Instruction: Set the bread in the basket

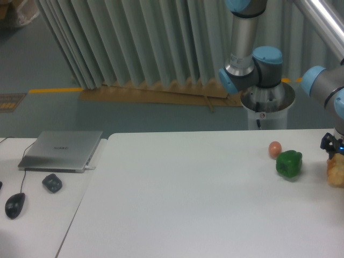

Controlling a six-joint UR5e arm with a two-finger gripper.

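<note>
The bread (336,171) sits at the far right edge of the view, a pale golden-tan, crusty lump partly cut off by the frame border, resting on the white table (188,204). Directly above it, touching or nearly so, is the gripper (334,146) (only a dark bit w/ blue accents shows at the edge of the pic). Can't tell whether the fingers are spread or closed, or whether they grip the bread: too much is out of frame.

Just left of the bread lies the green pepper (288,163), glossy, close by but apart from the bread. The small orange-pink ball (275,149) sits just behind and left of the pepper, near it, maybe touching; hard to say.

The arm's grey and blue joints (252,67) rise behind the table at upper right, w/ a white base (266,110) below them. No basket appears in this view.

On a separate lower surface at left: a closed silver laptop (62,150), a dark roundish object (52,183) just in front of it, and a black mouse (15,205) w/ a cable near the left edge. Pale vertical blinds (134,43) hang in the bkgd, over a greenish floor w/ a yellow line (54,90).
</note>
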